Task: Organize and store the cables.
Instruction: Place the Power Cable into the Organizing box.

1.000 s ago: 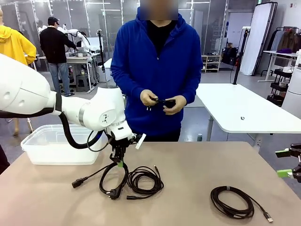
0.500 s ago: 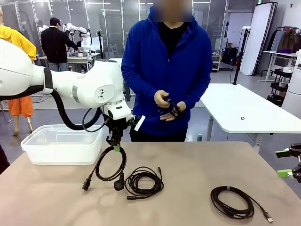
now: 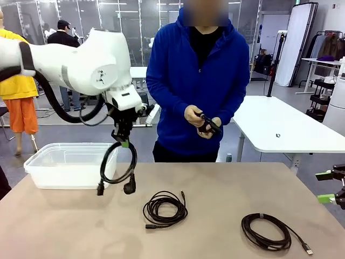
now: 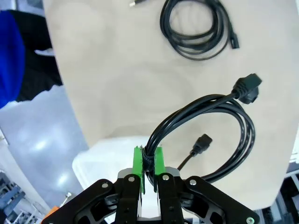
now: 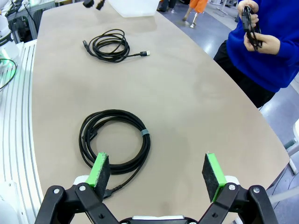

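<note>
Tabletop [image 3: 215, 183] carries two coiled cables [image 3: 182, 211] [image 5: 145, 133]; left jaws pinch a third [image 3: 129, 188], right jaws gape, person [image 3: 194, 70] holds a fourth [image 3: 211, 125].

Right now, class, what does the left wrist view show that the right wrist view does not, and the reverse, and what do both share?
Left wrist view, not the right: the left fingers shut on the tie of the power cable. Right wrist view, not the left: the open right fingers, a tied coil, the person's hands holding another cable. Both: the power cable's plugs, the loose coil, the white bin.
</note>
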Robot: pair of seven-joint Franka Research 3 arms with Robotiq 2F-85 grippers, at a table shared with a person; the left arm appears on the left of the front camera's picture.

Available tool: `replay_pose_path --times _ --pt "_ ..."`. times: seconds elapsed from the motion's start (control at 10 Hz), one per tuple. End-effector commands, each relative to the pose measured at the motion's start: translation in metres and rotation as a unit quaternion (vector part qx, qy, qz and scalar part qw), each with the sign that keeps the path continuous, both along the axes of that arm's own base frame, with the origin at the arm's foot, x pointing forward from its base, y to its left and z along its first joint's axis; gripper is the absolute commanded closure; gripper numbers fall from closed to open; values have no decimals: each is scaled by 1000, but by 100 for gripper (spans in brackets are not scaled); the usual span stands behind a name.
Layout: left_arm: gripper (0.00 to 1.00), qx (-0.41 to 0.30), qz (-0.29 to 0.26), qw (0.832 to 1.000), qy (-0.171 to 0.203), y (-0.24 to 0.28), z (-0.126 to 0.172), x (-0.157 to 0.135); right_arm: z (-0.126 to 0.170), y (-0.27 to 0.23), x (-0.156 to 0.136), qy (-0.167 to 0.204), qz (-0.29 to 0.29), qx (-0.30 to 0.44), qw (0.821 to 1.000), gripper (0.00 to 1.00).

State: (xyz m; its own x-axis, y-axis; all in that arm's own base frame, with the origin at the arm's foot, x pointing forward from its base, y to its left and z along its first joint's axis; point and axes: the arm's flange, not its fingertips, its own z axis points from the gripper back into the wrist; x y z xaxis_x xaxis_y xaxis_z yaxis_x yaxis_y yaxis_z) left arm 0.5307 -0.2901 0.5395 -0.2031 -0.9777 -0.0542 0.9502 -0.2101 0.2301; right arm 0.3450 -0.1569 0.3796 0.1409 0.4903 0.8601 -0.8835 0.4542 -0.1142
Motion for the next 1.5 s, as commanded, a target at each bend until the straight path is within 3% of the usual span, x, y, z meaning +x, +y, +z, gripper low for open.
replay_pose_path --times 0.0,0.8,0.9,1.1,1.4 --pt "100 31 38 999 -7 19 8 -12 0 0 1 4 -7 -2 1000 0" --pt "100 15 32 999 -11 25 22 -7 0 0 1 4 -7 -2 1000 0" --pt "89 16 32 999 -8 25 19 -8 0 0 1 4 -7 -2 1000 0" --pt "89 29 51 998 13 57 40 11 0 0 1 4 -7 -2 1000 0" --pt "89 31 56 998 -6 109 57 31 0 0 1 4 -7 -2 1000 0"
